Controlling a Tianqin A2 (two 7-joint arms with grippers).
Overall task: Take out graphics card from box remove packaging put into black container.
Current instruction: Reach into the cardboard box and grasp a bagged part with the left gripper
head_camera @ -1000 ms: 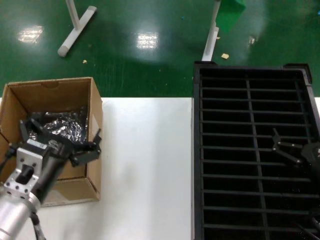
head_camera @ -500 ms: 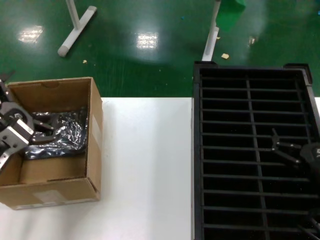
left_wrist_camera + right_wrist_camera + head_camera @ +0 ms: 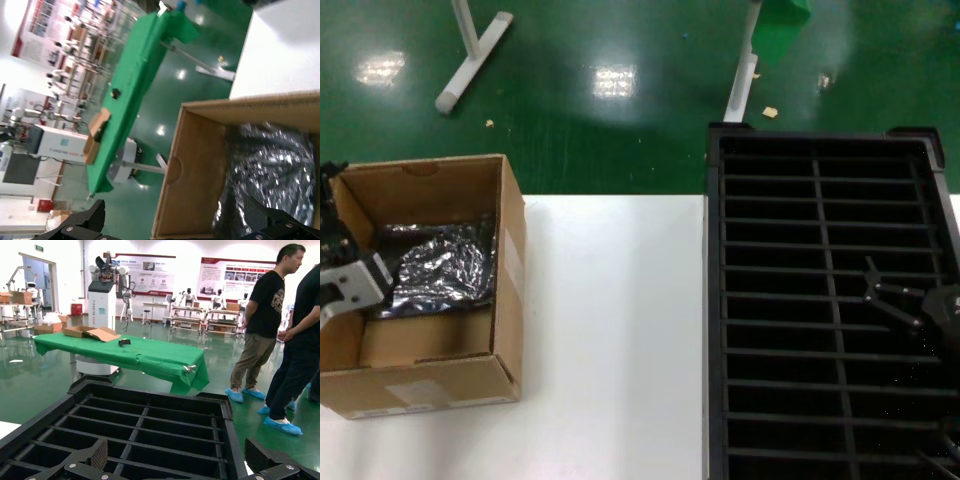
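Over the last second the left pincer (image 3: 340, 275) is seen to have been drawn back from over the box (image 3: 430, 290) toward the desk's left edge, so that the shiny bag (image 3: 440, 270) lying inside the box is uncovered. Nothing appears to have been lifted out: the packaging, presumably with the graphics card sealed inside it, is still resting on the floor of the box, a little crumpled. The extraction step is therefore judged not yet done, and a fresh approach into the box seems to be needed.

The left arm is now placed at the box's left wall, mostly out of the head view; in the left wrist view its fingertips (image 3: 75, 227) are spread wide, with nothing held between them. The right pincer (image 3: 910, 305) is parked above the black container (image 3: 720, 300), over its right column of slots, its fingers parted and empty. The white desk (image 3: 610, 330) lies between box and container.
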